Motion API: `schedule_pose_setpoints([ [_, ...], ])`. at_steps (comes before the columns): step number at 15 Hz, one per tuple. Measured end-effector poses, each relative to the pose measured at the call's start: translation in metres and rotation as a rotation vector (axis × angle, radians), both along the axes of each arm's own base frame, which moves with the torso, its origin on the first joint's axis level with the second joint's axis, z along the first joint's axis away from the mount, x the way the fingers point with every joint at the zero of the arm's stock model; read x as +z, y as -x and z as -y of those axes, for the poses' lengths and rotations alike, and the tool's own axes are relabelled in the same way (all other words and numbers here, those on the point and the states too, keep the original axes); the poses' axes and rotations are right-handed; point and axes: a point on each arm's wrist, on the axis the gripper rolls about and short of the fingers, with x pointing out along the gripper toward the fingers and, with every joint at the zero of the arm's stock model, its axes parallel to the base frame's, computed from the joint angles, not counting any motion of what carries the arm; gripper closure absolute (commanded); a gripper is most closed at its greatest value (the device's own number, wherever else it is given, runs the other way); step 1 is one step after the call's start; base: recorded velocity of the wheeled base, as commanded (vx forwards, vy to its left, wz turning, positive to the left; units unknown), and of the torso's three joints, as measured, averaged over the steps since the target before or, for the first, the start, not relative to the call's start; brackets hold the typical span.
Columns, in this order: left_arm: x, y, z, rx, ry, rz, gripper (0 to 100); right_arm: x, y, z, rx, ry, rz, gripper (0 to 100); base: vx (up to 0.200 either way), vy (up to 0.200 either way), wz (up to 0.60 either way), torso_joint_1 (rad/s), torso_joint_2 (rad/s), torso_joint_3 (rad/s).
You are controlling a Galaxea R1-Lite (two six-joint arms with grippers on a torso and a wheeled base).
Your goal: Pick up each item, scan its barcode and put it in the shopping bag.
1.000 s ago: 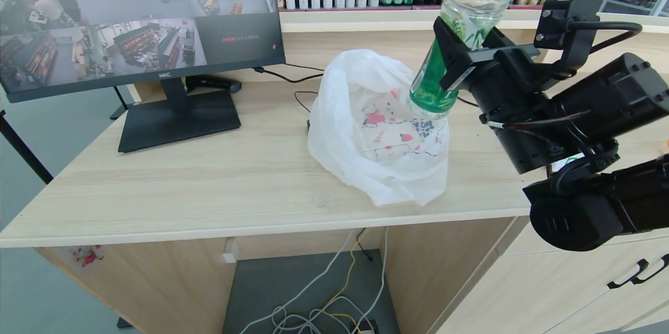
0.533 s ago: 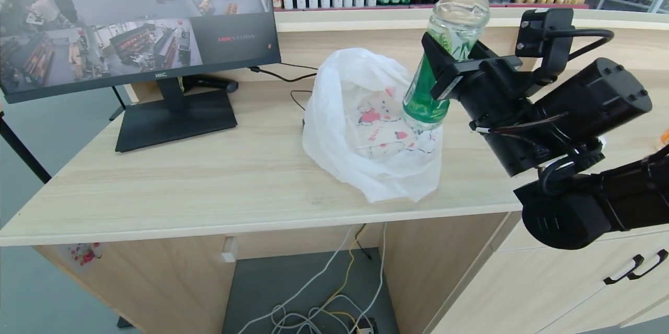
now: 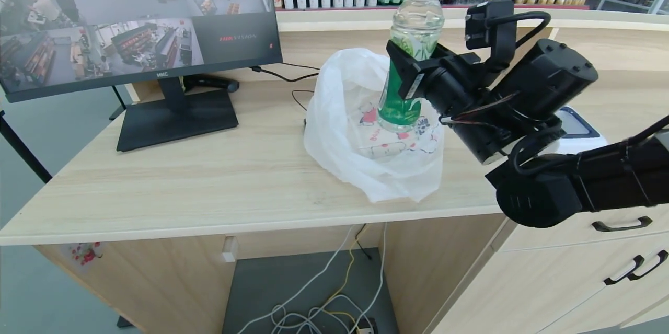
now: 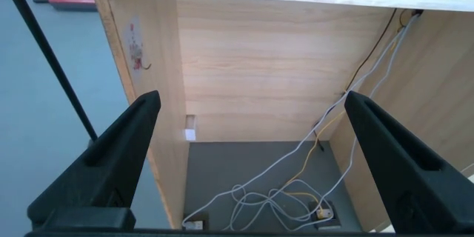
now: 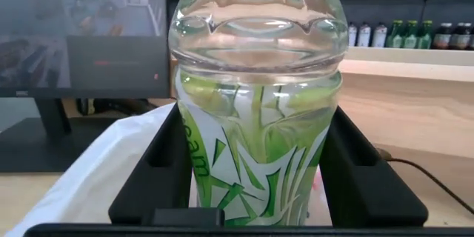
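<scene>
Bottle (image 3: pixel 415 20) is upright in the right gripper (image 3: pixel 406 71), clamped tight at the green label, over the open bag (image 3: pixel 339 130) mid-frame. I'd go straight down, keep it vertical, and let go only once the base is inside, or it could tip onto the tabletop (image 3: pixel 209 177).

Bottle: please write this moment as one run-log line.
right gripper: shut on bottle | bottle: cap up, over open shopping bag | left gripper: open, empty | step: bottle not yet released
</scene>
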Motion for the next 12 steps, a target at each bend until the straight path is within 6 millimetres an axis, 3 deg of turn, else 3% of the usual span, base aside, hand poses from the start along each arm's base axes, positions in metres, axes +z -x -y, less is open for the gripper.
schedule_pose_setpoints([
  [12, 0.000, 0.000, 0.000, 0.000, -0.001, 0.000, 0, -0.009, -0.043, -0.034, 0.015, -0.003, 0.007, 100, 0.000, 0.000, 0.00, 0.000, 0.00, 0.000],
])
